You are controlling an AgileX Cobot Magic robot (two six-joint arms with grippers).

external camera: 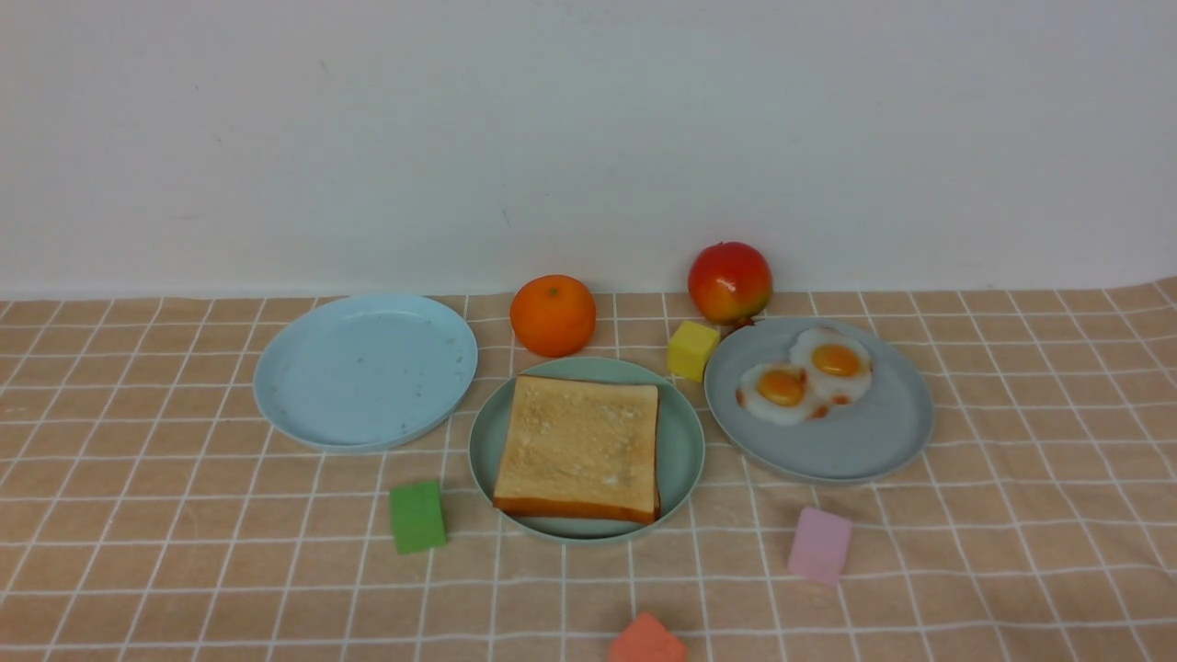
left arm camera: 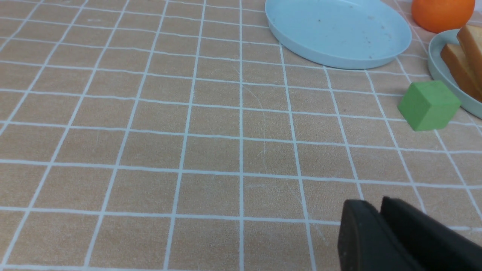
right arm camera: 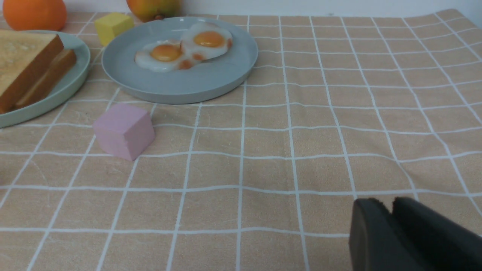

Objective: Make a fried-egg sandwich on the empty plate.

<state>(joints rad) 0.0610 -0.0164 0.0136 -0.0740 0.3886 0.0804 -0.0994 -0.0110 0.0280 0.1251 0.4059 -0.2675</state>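
The mint-green plate (external camera: 685,441) sits at the centre and holds two square golden toast slices (external camera: 579,446) stacked one on the other; the right wrist view (right arm camera: 26,56) shows both layers, and I cannot tell whether anything lies between them. Two fried eggs (external camera: 782,386) with orange yolks lie on the grey-blue plate (external camera: 864,441) to its right. My left gripper (left arm camera: 378,205) is shut and empty above bare cloth, left of the plates. My right gripper (right arm camera: 389,205) is part open and empty above cloth, right of the plates. Neither gripper shows in the front view.
A bare pale sky-blue plate (external camera: 368,368) lies at the left. An orange (external camera: 553,314) and an apple (external camera: 730,281) stand behind the plates. A yellow cube (external camera: 691,349), a green cube (external camera: 417,517), a pink cube (external camera: 819,544) and a coral cube (external camera: 647,641) lie around.
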